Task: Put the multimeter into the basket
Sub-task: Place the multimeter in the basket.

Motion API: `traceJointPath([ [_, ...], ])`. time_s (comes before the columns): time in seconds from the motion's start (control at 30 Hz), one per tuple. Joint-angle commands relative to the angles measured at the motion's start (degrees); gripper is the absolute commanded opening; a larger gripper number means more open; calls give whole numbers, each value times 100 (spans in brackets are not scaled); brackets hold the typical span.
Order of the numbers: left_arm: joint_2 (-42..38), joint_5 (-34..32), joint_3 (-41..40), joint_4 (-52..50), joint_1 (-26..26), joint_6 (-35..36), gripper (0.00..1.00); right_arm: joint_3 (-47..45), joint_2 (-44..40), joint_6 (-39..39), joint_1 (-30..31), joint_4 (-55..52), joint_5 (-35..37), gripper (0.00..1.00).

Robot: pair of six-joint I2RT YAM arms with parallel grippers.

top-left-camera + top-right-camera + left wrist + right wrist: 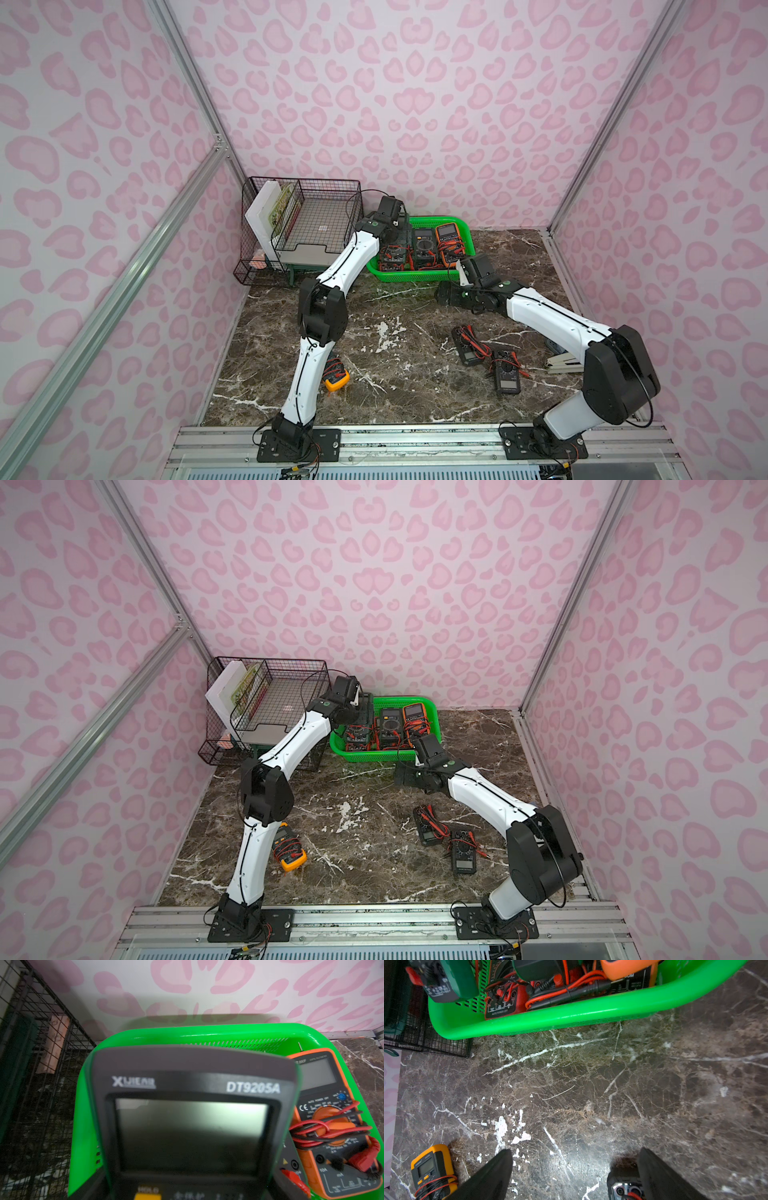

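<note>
Pinching the stiff, probably hefty DT9205A multimeter over the basket, the left hand wants its flat sides; the right hand stands spread.

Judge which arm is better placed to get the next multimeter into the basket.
Left. The left gripper holds the DT9205A multimeter above the green basket, so it likely only needs to lower and release. The right gripper hangs open and empty over the table, outside the basket.
</note>
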Motion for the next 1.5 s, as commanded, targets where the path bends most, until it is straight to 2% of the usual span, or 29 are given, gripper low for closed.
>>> traceJointPath([
  [0.0, 49, -136, 38, 128, 12, 10, 0, -87, -43, 45, 7, 46, -37, 99],
  [0.27, 196, -212, -34, 7, 12, -22, 1, -242, -158, 71, 8, 58, -2, 99],
  [0.5, 331, -128, -53, -99, 12, -119, 19, -322, -257, 81, 12, 23, 56, 99],
  [0.8, 277, -112, -125, -177, 12, -95, 58, -498, -452, 147, 11, 51, 124, 99],
  [1.03, 133, -158, -210, -313, 12, -74, 77, -711, -688, 261, 11, 121, 170, 99],
  [1.13, 48, -137, -212, -385, 12, -69, 88, -806, -783, 323, 16, 150, 168, 99],
  [1.2, 1, -90, -217, -436, 12, -53, 98, -861, -833, 350, 24, 161, 178, 99],
  [1.47, -205, 13, -245, -719, 12, -60, 99, -940, -1047, 415, 99, 128, 242, 99],
])
